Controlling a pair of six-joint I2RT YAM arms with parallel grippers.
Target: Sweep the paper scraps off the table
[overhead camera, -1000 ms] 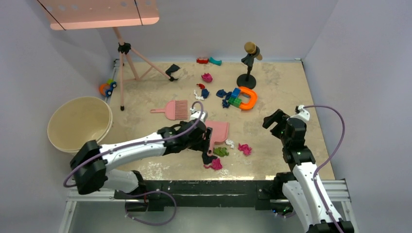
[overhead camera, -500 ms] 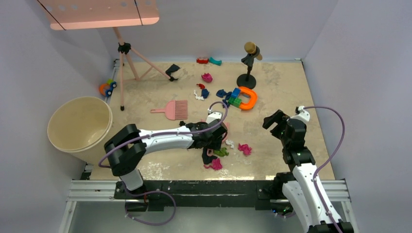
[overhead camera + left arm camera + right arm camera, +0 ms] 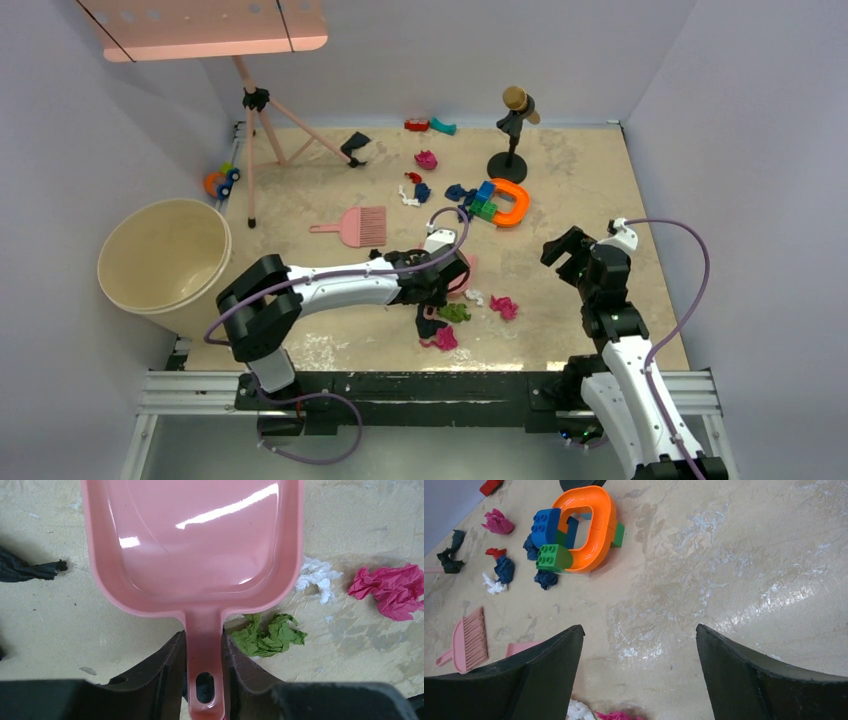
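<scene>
A: By what is the dustpan (image 3: 195, 545) held?

B: Its handle is clamped tight between the fingers of the left gripper (image 3: 202, 645). The pan is seen low at the middle of the table (image 3: 600, 190). Whether the surface is touched cannot be told.

A: Where are the scraps (image 3: 504, 306) found?

B: Several are gathered on the near side of the pan. A green scrap (image 3: 270, 636) is seen just beside the handle. A white scrap (image 3: 315, 575) is set against the pan's rim, and a magenta scrap (image 3: 390, 587) is seen a little beyond it. A black scrap (image 3: 25, 570) is caught at the left edge of the wrist view, apart from the pan. A second magenta piece (image 3: 443, 340) is seen close to the front rail.

A: And farther off?

B: A red, blue and white cluster (image 3: 415, 188) is spread just beside the blocks (image 3: 505, 203). A magenta bit (image 3: 427, 159) and a black bit (image 3: 355, 147) are seen toward the far edge. A brush (image 3: 355, 226) is laid flat between those and the pan.

A: How is the right gripper (image 3: 639, 630) set?

B: Its fingers are spread wide, and it is poised above bare table on the right, well apart from the pan.
</scene>
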